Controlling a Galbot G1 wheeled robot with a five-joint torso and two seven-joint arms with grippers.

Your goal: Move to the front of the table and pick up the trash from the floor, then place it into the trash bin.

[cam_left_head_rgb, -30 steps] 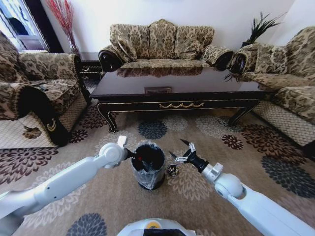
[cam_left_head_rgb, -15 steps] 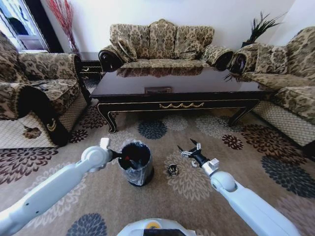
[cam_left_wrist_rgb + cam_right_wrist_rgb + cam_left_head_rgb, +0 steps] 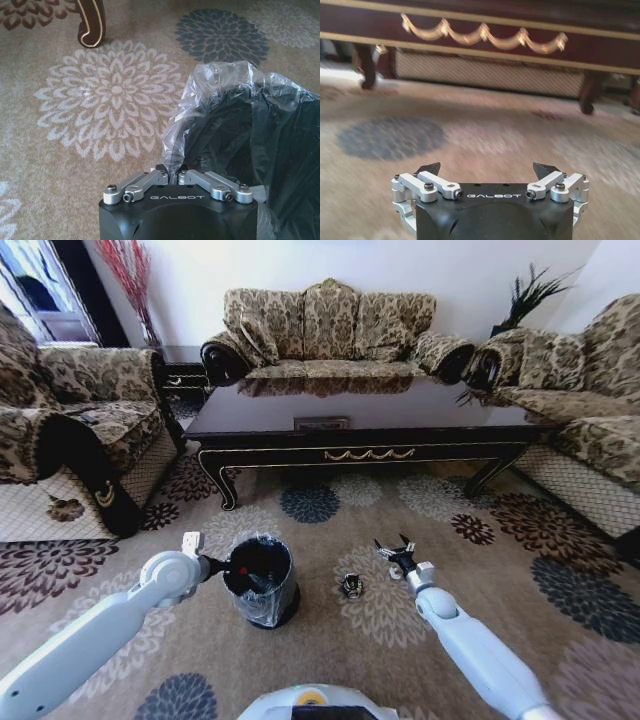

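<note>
The trash bin (image 3: 262,582), small, round and black with a shiny liner, stands on the carpet in front of the table (image 3: 360,428). My left gripper (image 3: 210,565) is at the bin's left rim. In the left wrist view that gripper (image 3: 174,175) is shut on the crinkled liner edge of the trash bin (image 3: 260,145). A small dark-and-silver piece of trash (image 3: 351,586) lies on the floor to the right of the bin. Beyond it my right gripper (image 3: 398,552) hovers low over the carpet, open, with a small white scrap (image 3: 394,573) just beside it. The right gripper (image 3: 487,171) holds nothing and faces the table apron (image 3: 485,32).
Armchairs flank the carpet at left (image 3: 70,430) and right (image 3: 590,410), and a sofa (image 3: 330,330) stands behind the table. The table's curved legs (image 3: 225,485) stand on the carpet ahead. Open patterned carpet lies between me and the table.
The left gripper has dragged the bin to the left across the carpet. The right gripper has come down toward the carpet, moving right and forward, away from the bin.
</note>
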